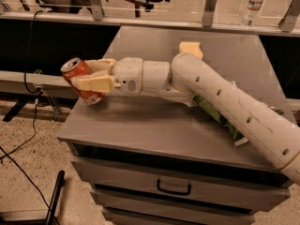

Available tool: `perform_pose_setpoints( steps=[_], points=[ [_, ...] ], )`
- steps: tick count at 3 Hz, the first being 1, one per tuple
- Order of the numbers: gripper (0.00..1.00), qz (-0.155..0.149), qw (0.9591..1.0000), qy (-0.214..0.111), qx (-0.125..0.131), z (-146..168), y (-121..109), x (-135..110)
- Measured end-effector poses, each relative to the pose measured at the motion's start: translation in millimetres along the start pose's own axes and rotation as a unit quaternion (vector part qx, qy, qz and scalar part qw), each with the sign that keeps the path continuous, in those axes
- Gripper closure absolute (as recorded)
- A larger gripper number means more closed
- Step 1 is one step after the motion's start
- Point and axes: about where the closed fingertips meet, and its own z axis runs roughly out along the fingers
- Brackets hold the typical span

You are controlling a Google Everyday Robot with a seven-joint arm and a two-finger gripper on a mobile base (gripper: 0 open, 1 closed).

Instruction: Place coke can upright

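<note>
The coke can (82, 81), red-orange with a silver top, is held at the left edge of the grey cabinet top (154, 121). It tilts with its top leaning up and to the left, its lower end near the surface. My gripper (96, 74) is shut on the can, with one cream finger (96, 83) across its front and the other behind it. The white arm reaches in from the lower right.
A green-and-white snack bag (220, 118) lies on the cabinet's right side, partly under my arm. A yellow sponge (191, 49) sits at the back. A drawer with a handle (173, 189) is below. A water bottle (253, 3) stands beyond the railing. Cables run on the floor at left.
</note>
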Motion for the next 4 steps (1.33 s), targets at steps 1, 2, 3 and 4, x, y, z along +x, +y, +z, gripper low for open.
perform_pose_setpoints(
  steps=[1,2,3,4],
  points=[
    [1.00,-0.009,0.9992,0.040,0.005,6.2,0.0,0.8],
    [1.00,-0.007,0.9992,0.038,0.006,5.7,0.6,1.4],
    [1.00,-0.001,0.9994,0.034,0.011,2.1,0.6,3.8],
    [0.84,0.002,0.9993,0.033,0.016,-1.9,0.1,5.4]
  ],
)
